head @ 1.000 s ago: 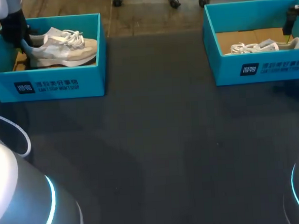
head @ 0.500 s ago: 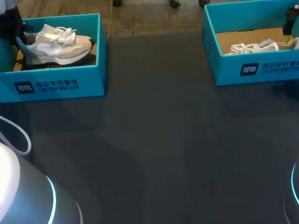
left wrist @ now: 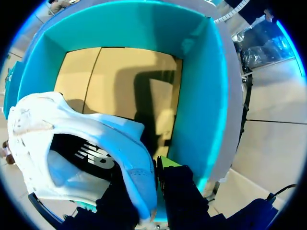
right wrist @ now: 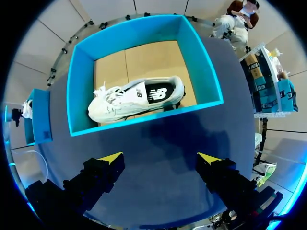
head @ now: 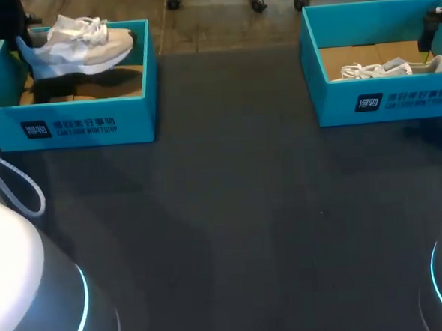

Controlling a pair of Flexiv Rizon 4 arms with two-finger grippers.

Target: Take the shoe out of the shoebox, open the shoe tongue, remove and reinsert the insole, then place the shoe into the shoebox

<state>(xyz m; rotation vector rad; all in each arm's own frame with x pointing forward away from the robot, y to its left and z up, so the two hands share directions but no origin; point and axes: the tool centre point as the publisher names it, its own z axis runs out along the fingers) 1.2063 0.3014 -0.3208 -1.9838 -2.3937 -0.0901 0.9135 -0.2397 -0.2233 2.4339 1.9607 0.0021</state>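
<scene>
At the table's far left corner, the left gripper is clamped on the heel of a white shoe, held raised over an open blue box with its toe pointing right. At the far right corner, the right gripper hangs with fingers wide apart above a second box, where a second shoe lies inside.

on the front wall of the left teal cardboard shoebox there's a dark square badge with white characters. just beside it runs a line of dark characters over a row of small dark capitals. the right teal cardboard shoebox carries a matching badge and lines on its front wall. the white lace-up shoe lying in that box has a black insole with a white letter logo. the second white shoe, at the left box, shows a white logo mark on its black inner lining.
</scene>
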